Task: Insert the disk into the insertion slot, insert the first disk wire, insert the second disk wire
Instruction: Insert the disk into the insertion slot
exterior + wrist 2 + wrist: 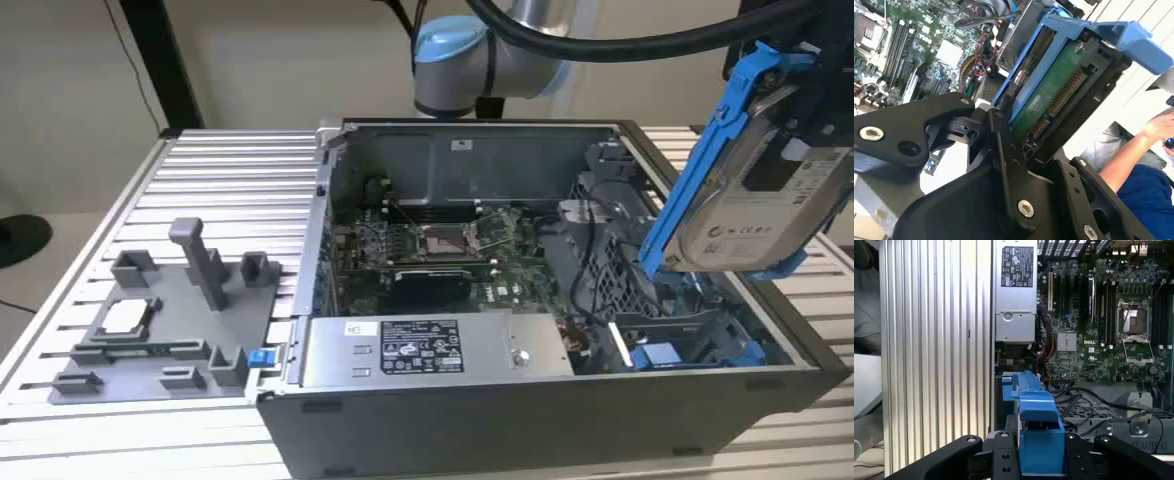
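Exterior view showed the gripper (774,160) closed on the disk (747,215), holding it tilted in the air above the insertion slot (681,335) of the open computer case (534,400).

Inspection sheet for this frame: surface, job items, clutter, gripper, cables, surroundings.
Surface: ribbed metal table, with an open computer case standing on it.
Job's things: disk in its blue carrier, lifted and tilted above the case at the exterior view's right; insertion slot below, disk not yet in it.
Clutter: grey fixture tray on the table at the exterior view's left.
Grippers: gripper shut on the disk's carrier.
Cables: loose black cables inside the case; red and yellow wires by the power supply.
Surroundings: a person's forearm beside the table in the second wrist view.
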Robot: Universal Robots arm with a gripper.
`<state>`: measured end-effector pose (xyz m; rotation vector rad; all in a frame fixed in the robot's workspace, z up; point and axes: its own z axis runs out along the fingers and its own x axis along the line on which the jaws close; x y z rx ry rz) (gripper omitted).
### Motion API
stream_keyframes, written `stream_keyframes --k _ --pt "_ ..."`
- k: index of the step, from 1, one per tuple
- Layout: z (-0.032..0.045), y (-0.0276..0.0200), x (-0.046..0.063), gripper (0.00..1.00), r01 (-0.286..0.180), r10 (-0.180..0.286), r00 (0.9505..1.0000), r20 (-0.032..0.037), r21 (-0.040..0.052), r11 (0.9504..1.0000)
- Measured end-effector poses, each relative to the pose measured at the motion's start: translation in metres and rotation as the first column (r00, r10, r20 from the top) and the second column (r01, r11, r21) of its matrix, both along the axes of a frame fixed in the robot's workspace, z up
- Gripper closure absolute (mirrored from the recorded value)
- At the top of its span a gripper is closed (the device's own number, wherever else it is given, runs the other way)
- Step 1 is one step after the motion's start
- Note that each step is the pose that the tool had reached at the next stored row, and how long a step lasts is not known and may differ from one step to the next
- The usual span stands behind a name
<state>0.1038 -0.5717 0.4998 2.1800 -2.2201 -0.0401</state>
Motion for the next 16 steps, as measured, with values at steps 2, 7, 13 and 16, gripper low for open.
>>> stream_keyframes --k 2,7,13,16 --pt "0.0 0.0 0.0 1.0 0.0 0.0 1.0 0.0 0.0 1.0" --pt "0.0 0.0 0.0 1.0 0.0 0.0 1.0 0.0 0.0 1.0" --pt "-0.0007 -0.0001 0.0001 1.0 0.0 0.0 1.0 0.0 -0.0001 1.0" --pt "-0.003 -0.0013 0.002 1.0 0.0 0.0 1.0 -0.0002 0.004 1.0"
